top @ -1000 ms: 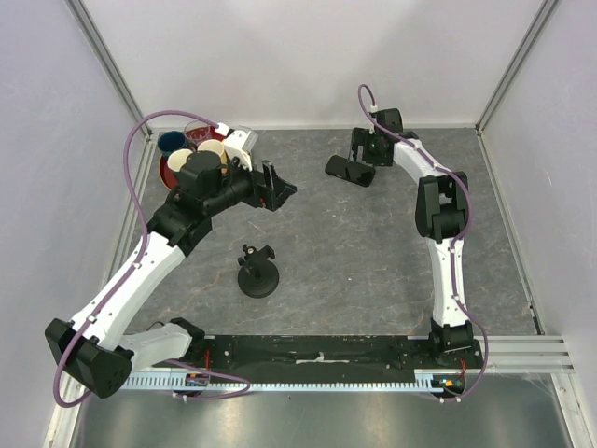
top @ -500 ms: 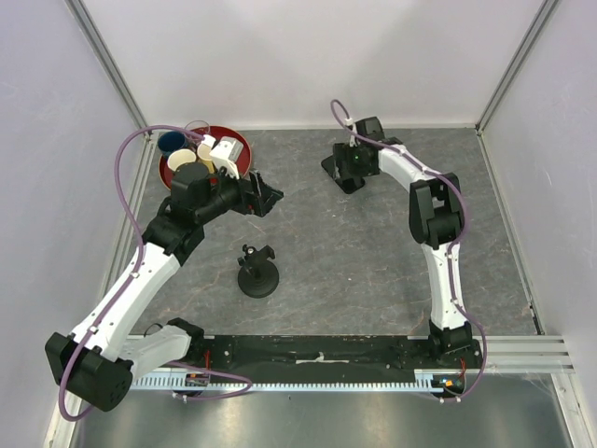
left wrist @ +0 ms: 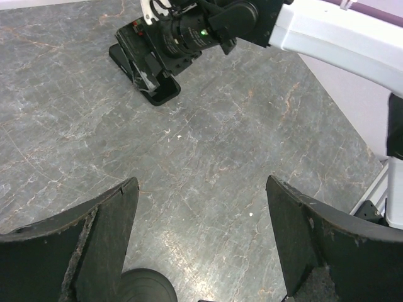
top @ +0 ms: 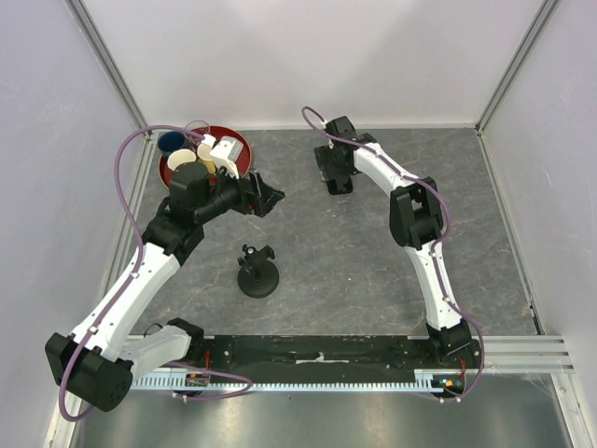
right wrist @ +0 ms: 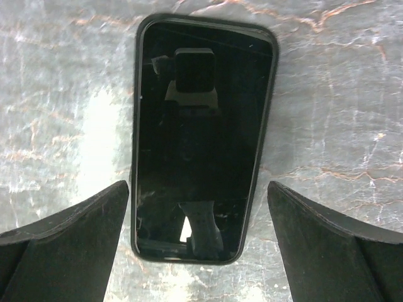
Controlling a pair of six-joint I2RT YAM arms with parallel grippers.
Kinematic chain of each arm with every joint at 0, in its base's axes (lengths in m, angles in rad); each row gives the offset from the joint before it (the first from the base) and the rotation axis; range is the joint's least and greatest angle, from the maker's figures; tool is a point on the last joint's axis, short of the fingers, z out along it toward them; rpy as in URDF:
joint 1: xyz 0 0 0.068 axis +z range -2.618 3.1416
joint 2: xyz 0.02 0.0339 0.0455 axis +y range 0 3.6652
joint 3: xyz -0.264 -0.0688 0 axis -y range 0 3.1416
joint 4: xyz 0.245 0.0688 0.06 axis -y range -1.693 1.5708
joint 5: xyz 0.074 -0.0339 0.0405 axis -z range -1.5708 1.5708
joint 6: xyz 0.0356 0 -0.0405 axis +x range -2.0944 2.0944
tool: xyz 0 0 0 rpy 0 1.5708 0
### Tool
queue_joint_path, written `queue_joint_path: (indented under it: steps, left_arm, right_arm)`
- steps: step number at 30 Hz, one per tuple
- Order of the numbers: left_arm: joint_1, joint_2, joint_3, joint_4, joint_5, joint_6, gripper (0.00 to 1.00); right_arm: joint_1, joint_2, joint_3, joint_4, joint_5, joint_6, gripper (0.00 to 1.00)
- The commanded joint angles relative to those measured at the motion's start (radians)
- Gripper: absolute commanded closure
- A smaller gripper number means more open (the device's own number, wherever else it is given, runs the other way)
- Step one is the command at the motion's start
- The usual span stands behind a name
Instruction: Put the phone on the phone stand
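Phone: the phone (right wrist: 201,138) lies flat on the table (top: 373,252), screen up, at the far side and well apart from the stand (top: 257,273).
Stand: it is upright and bare, nearer the arm bases, left of centre.
Right gripper: the right gripper (right wrist: 198,185) hangs straight above the phone with its jaws wide. One finger is outside each long edge, touching nothing and holding nothing.
Left gripper: the left gripper (left wrist: 200,182) is also spread wide and empty. It hovers between the bowl (top: 201,149) and the stand, facing the phone.
Risk, pickup: the phone is thin and flush with the table, so fingers closing too high would likely skate over its edges. Going too low would jam them into the table.
Risk, off-centre: a grip near one end could let the phone pivot or droop when lifted.
Risk, slip: the glossy body, pinched only by its edges, may slide out during the carry.
Risk, placing: the stand's bracket looks small and the stand light, so a skewed or hard approach could tip it or miss.
Risk, arms: the left gripper sits near the likely path to the stand, so a clash is possible.
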Motion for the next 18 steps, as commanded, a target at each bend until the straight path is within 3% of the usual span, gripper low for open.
queue_joint_path:
  steps: [1, 16, 18]
  left_arm:
    - [0.004, -0.004, -0.002, 0.043, 0.043, -0.029, 0.12]
    - [0.004, -0.001, -0.003, 0.045, 0.045, -0.034, 0.12]
    - [0.004, 0.0, -0.006, 0.046, 0.045, -0.032, 0.12]
  right_arm:
    - [-0.003, 0.05, 0.127, -0.071, 0.111, 0.098, 0.02]
    - [-0.003, 0.153, 0.251, -0.161, 0.055, 0.118, 0.02]
    - [-0.003, 0.162, 0.268, -0.176, 0.048, 0.122, 0.06]
